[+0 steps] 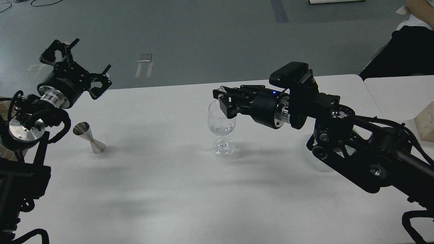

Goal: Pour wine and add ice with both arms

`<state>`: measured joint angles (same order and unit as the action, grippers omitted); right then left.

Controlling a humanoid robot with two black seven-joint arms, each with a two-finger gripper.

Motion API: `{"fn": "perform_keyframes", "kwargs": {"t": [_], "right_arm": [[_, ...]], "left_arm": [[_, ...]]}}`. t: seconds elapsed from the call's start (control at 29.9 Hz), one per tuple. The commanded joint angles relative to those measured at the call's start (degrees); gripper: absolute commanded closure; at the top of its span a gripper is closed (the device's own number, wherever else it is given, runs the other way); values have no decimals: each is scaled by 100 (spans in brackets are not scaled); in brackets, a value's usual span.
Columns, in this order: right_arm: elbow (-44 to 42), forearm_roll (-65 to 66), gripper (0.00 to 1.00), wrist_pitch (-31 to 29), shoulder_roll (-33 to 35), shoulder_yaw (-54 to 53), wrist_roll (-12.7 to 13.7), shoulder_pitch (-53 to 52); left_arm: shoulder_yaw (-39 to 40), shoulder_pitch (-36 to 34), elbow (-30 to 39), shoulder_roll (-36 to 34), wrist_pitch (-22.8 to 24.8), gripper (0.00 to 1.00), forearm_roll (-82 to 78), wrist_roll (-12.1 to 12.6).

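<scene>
A white table [162, 189] fills most of the view, with grey floor beyond its far edge. Near the middle of the table stands a clear wine glass [221, 127], upright on its stem and foot. A little clear matter lies in the bottom of its bowl, possibly ice [222, 129], though single cubes cannot be made out. The right arm reaches in from the right, and the right gripper [222, 98] hangs at the glass's rim on its right side, fingers pointing left over the opening. Its fingers look close together, but whether they grip something cannot be told. To the left, well apart from the glass, a silver double-cone jigger [89, 137] stands tilted on the table. The left arm rises at the left edge, and the left gripper [90, 64] is lifted above the table's far left corner, fingers spread wide and empty. A pale wooden block [428, 122] sits at the far right edge.
</scene>
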<state>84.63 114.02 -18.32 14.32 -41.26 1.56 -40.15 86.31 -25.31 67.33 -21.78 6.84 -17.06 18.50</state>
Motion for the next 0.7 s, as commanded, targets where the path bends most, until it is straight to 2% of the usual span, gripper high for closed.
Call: {"fn": "perform_keyframes", "kwargs": {"t": [0.0, 0.67], "right_arm": [[-17, 15, 95, -5, -43, 12, 2, 16], [-122, 15, 95, 3, -52, 144, 46, 52]], "left_arm": [[0, 17, -1, -10, 1, 2, 1, -4], [9, 97, -1, -46, 151, 2, 1, 5]]}}
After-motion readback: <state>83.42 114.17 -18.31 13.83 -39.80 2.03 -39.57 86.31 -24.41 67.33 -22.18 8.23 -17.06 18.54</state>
